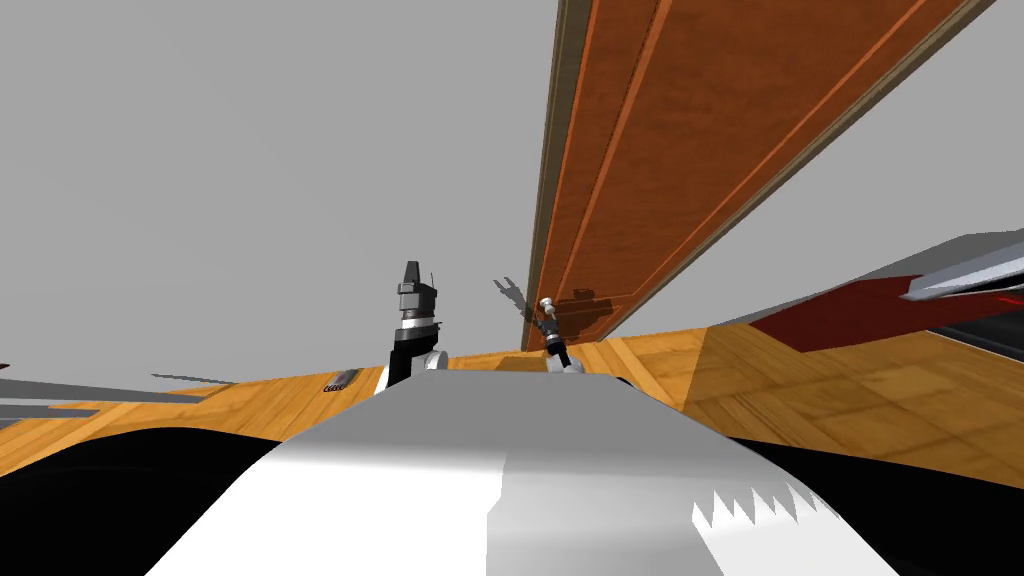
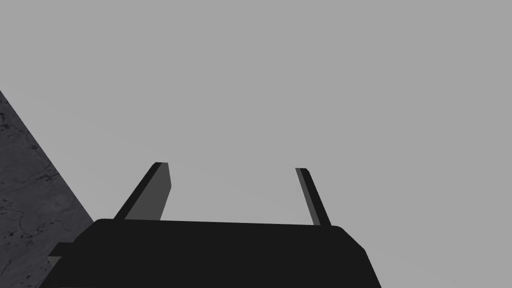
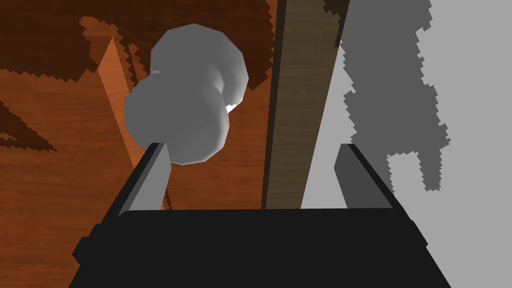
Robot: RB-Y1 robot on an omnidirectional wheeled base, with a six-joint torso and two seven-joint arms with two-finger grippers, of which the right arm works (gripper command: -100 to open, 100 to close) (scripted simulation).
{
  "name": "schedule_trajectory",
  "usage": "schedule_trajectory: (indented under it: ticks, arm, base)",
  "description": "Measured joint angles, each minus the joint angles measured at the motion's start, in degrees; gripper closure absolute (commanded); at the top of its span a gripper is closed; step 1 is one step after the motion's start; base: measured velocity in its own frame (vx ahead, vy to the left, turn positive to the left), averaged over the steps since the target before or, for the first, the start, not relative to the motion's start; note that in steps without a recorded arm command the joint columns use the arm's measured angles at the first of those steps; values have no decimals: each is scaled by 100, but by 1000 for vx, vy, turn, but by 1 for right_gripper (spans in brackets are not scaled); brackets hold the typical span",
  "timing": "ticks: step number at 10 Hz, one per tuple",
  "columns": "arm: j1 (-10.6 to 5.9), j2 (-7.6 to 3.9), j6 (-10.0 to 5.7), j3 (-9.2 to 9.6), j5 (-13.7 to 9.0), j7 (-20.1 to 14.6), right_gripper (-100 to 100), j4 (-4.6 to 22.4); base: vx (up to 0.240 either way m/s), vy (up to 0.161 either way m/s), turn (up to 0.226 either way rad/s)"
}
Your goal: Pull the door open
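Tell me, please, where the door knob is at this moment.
In the right wrist view the grey knob sits on the brown door, close to its frame, just ahead of one finger of the open right pincer.

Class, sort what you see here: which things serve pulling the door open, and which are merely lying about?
For the job: door; door knob; right gripper, open, near the door knob.
Lying about: left gripper, open, facing a grey wall; red rug.
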Motion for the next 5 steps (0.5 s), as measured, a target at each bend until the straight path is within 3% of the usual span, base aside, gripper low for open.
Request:
schedule_trajectory:
  ticks: [1, 2, 3, 5]
  arm:
    - [66, 11, 107, -22, -120, 77, -100, -180]
    - [57, 34, 139, -31, -177, 123, -100, -167]
    - [-21, 34, 78, -55, -208, 139, -100, -24]
    - [-32, 58, 111, -96, -327, 217, -100, -53]
  base:
    - [52, -116, 107]
    - [31, -36, -37]
    - [47, -47, 83]
    - [52, -64, 80]
